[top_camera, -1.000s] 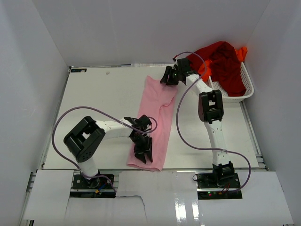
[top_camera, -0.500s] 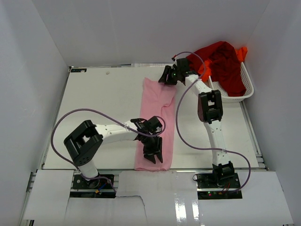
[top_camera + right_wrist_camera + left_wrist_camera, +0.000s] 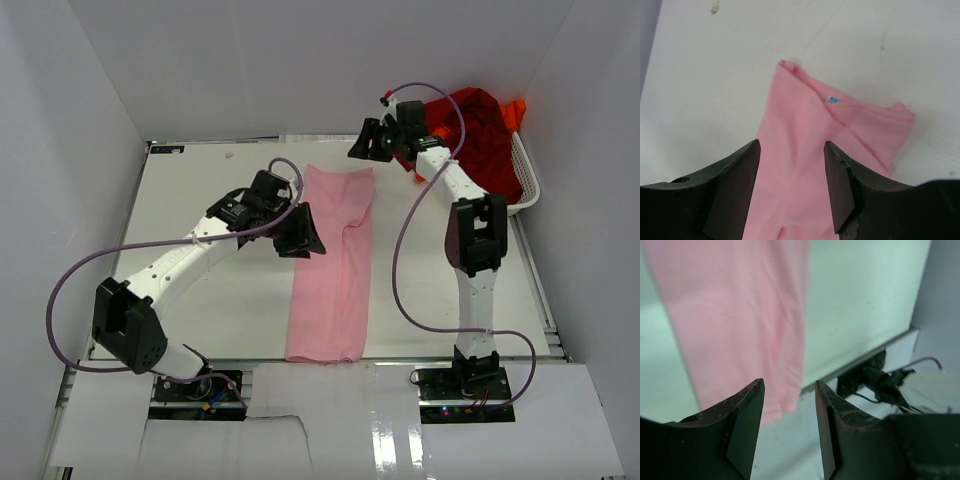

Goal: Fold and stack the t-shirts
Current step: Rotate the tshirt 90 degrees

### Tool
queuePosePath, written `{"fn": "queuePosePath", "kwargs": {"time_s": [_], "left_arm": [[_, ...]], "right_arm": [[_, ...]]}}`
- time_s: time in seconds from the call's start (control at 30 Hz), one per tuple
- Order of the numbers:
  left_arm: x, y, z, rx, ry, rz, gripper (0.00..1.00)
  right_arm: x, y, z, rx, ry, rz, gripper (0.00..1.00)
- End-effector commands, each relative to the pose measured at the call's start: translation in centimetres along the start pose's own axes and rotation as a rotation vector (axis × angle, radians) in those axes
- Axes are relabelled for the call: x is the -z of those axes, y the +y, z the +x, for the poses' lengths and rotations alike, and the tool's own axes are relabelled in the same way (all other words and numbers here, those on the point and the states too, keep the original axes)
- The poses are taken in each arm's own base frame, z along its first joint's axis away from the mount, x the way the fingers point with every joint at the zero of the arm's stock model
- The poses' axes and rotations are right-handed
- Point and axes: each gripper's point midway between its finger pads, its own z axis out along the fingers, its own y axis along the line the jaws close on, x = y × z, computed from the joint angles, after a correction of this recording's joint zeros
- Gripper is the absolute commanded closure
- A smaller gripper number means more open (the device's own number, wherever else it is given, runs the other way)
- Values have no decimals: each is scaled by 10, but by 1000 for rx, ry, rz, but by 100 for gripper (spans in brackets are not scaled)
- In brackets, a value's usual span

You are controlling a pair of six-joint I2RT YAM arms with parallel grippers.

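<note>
The light pink t-shirt (image 3: 335,270) lies flat on the white table (image 3: 200,200) as a long, narrow strip folded lengthwise. In the top view it runs from just above the centre of the frame down to the table's near edge at lower centre. In the right wrist view its upper end (image 3: 820,145) shows a folded collar seam with a small blue label. In the left wrist view the cloth (image 3: 740,315) fills the upper left of the frame, with its lower end reaching the table edge. The dark red t-shirt (image 3: 480,140) is heaped in the white mesh basket (image 3: 525,190) at the upper right of the top view. The bright orange t-shirt (image 3: 517,110) shows only in patches on both sides of that heap, at its left and at the basket's far right. The left gripper (image 3: 298,232) sits just left of the pink strip, near its upper half. Its own camera shows the left gripper (image 3: 788,385) with jaws parted and nothing between them, so it is released. The right gripper (image 3: 365,142) hangs just above the strip's upper right corner. Its own camera shows the right gripper (image 3: 791,144) likewise spread and empty, clear of the cloth beneath.
</note>
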Motion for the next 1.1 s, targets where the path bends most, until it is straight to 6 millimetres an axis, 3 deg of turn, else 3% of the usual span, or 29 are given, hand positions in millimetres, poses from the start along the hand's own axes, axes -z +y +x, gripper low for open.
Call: {"fn": "queuePosePath", "kwargs": {"time_s": [0.0,0.03,0.07,0.1,0.13,0.2,0.23,0.27,0.37,0.5,0.7,1.07], "left_arm": [[-7,50,-29,-108,-31,-73,45],[-7,62,-41,-95,-53,-88,45],[-12,73,-53,-88,-59,-89,45],[-18,73,-55,-99,-56,-77,44],[-20,80,-62,-90,-67,-76,44],[-31,88,-74,-91,-72,-68,45],[-37,90,-77,-106,-68,-64,45],[-39,87,-85,-119,-82,-60,45],[-55,90,-95,-133,-73,-53,45],[-73,88,-112,-142,-75,-33,45],[-88,92,-110,-153,-41,-32,44],[-115,106,-100,-130,13,-17,44]], "right_arm": [[71,47,-27,112,-62,-38,39],[74,38,4,89,6,-16,40],[92,49,9,93,10,-19,40],[98,48,22,83,35,-10,40],[100,39,57,59,104,11,40],[116,50,80,69,144,25,40],[119,43,110,56,201,47,40],[124,53,118,75,207,48,40],[130,57,156,64,277,60,40],[132,59,184,50,320,69,40],[130,54,211,34,370,83,40],[107,50,229,-8,426,37,39]]}}
